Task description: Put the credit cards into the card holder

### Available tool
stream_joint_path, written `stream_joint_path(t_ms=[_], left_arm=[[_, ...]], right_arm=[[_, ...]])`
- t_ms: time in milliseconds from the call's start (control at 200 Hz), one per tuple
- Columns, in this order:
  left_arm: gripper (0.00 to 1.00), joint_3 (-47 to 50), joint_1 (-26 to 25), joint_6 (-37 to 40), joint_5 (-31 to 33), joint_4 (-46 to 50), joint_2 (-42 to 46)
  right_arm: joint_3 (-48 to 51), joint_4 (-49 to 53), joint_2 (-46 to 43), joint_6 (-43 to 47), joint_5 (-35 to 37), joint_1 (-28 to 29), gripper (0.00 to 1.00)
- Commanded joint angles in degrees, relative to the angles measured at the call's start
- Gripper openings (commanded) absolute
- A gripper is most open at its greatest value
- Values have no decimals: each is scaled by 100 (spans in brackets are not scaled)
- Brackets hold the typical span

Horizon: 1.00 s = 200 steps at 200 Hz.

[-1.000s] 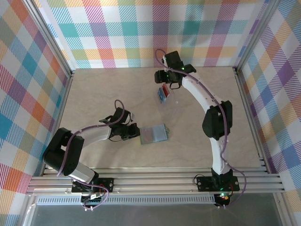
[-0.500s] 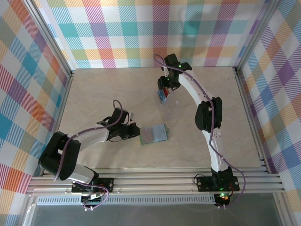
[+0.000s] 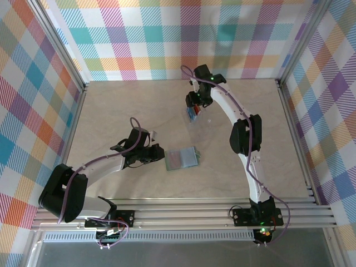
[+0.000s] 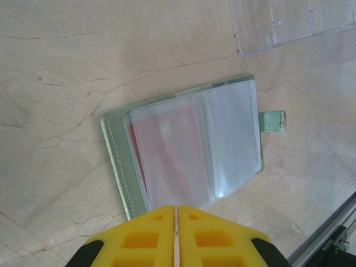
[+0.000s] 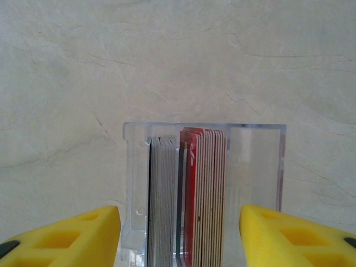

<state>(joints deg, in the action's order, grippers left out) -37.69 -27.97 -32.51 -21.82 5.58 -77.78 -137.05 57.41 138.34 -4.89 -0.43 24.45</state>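
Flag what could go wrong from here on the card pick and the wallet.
1. The right jaws stand open astride the clear tray, where the cards are packed edge-on: closing may pinch several cards or the tray walls, and lift the tray.
2. The left jaws are shut at the near edge of the open wallet; whether they pin it I cannot tell. If not, the wallet may slide when a card is pushed into its clear sleeve.

A pale, marble-patterned table (image 3: pixel 111 117) is pictured with two items laid on it. A grey-green wallet (image 3: pixel 182 158) is spread open and flat near the middle, its clear pockets turned upward. A clear plastic tray (image 3: pixel 199 118) is set farther back, its near end close to the wallet.
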Motion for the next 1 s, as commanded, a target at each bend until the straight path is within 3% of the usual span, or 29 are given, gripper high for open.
stream_joint_path(t_ms=[0,360,995], left_arm=[[10,69,-6,52,50,-78,113],[10,69,-7,78,120,-21,192],[10,87,-5,74,142,18,295]], right_arm=[[-160,218,175,162,-261,7,58],[-163,184,66,192,-927,-5,53],[-425,427,345,180,-1228,-167,52]])
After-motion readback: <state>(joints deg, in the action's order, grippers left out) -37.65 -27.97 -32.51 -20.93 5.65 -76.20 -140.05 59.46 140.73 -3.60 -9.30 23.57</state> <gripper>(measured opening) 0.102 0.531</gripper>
